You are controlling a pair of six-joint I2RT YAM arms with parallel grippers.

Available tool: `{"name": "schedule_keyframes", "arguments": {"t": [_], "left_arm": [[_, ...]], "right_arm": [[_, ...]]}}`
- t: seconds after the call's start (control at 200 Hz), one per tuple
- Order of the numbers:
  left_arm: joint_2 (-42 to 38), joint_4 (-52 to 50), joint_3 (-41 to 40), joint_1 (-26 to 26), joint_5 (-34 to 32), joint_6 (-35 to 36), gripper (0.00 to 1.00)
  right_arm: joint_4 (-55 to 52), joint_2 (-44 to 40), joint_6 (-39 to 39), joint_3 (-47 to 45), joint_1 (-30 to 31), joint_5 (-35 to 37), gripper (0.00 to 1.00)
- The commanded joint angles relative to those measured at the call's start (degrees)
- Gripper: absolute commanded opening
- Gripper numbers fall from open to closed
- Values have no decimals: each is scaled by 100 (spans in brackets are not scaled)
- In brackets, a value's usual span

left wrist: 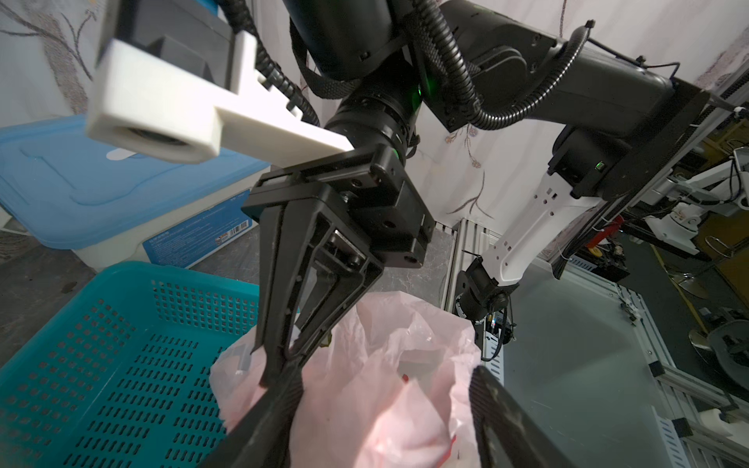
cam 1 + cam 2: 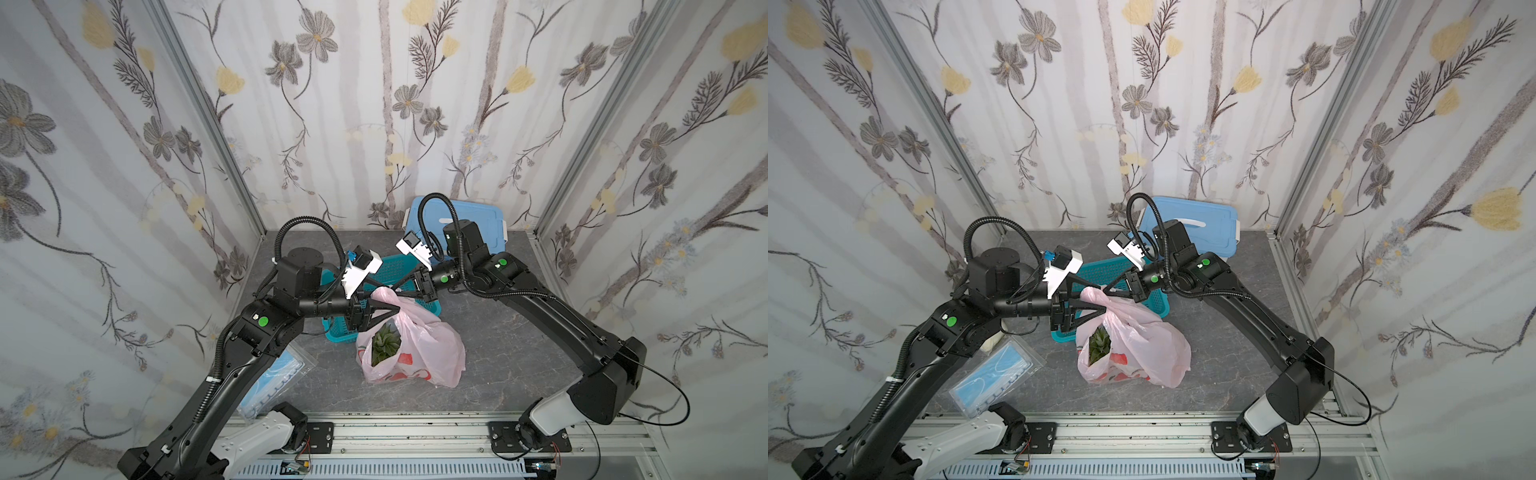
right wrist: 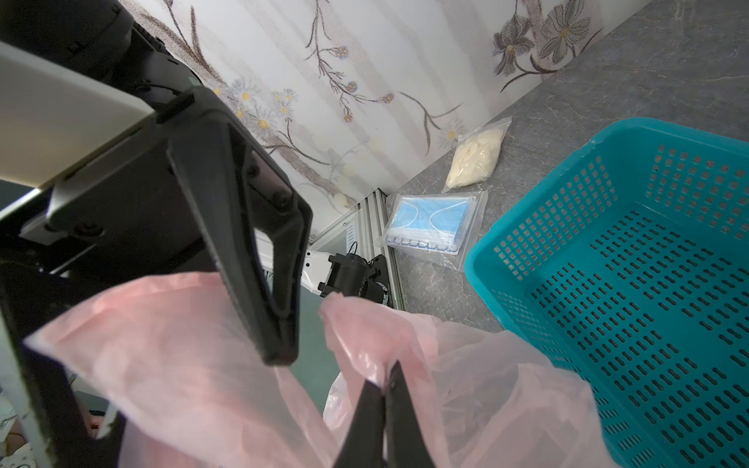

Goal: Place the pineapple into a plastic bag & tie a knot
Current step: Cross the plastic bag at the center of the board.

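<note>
My right end effector (image 3: 385, 381) is clamped on a handle of the plastic bag (image 2: 419, 353), lifting it, I judge, for tying. My left end effector (image 1: 385, 381) stands open astride pink film just beside it. The bag sits mid-frame on the surface (image 2: 498, 374), below both, with the pineapple (image 2: 384, 343) inside and the handles untied.

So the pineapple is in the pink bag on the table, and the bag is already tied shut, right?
Not tied yet. The pineapple is in the pink bag on the table, but the bag's mouth gapes open and no knot is made: both top views show the green leaves through the opening.
</note>
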Motion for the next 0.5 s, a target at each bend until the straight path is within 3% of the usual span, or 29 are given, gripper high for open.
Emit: {"name": "schedule_keyframes", "arguments": {"t": [0.0, 0.105, 0.15, 0.495], "left_arm": [[45, 104, 42, -7, 285, -10, 46], [50, 238, -21, 2, 260, -8, 10], [12, 290, -103, -1, 180, -14, 0], [-775, 1438, -1906, 1, -1363, -732, 0]], "right_arm": [[220, 20, -82, 42, 0, 30, 0], [183, -17, -84, 33, -20, 198, 0], [179, -33, -57, 33, -46, 316, 0], [111, -480, 196, 131, -146, 1531, 0]]}}
